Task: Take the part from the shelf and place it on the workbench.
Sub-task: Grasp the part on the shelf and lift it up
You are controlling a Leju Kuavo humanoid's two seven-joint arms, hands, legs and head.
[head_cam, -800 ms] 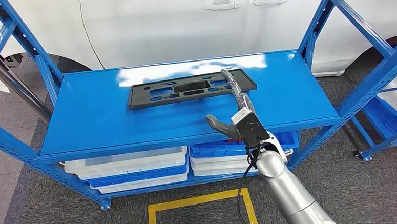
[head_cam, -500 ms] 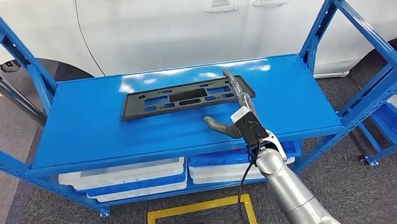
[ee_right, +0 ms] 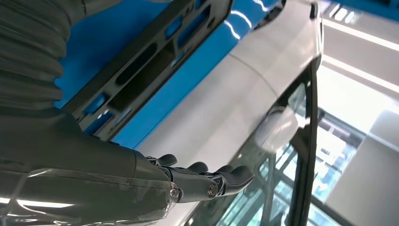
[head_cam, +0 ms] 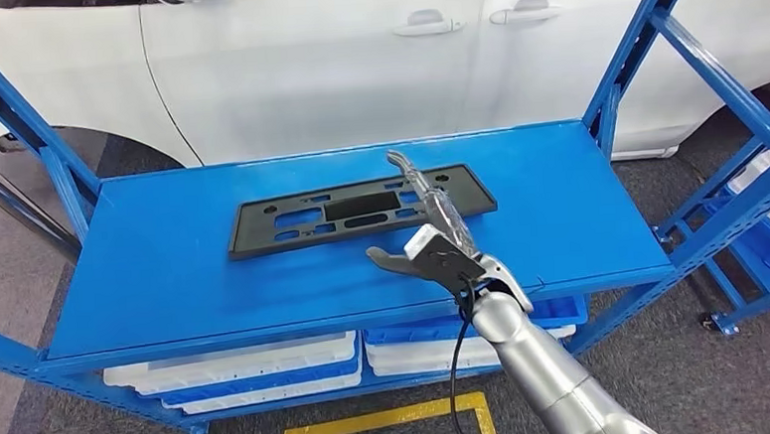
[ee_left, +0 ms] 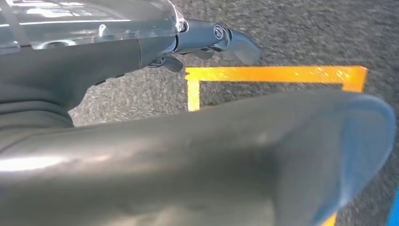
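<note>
One white car (head_cam: 353,60) behind shelf (head_cam: 164,258)

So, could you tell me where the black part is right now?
In the head view, the black part lies flat on the blue shelf, mid-shelf, just beyond the right hand.

The right arm (head_cam: 559,387) is a smooth silver tube, and a thin black cable (head_cam: 456,372) hangs in a loop beside it. Behind the fingers, the right hand (head_cam: 430,237) has a dark grey back and a thick grey thumb (head_cam: 388,260). In the right wrist view the fingers (ee_right: 221,181) are dark with small round screws, behind them a clear plastic cover and a grey ribbed cover (ee_right: 28,56). The left hand (ee_left: 207,42) looks the same.
</note>
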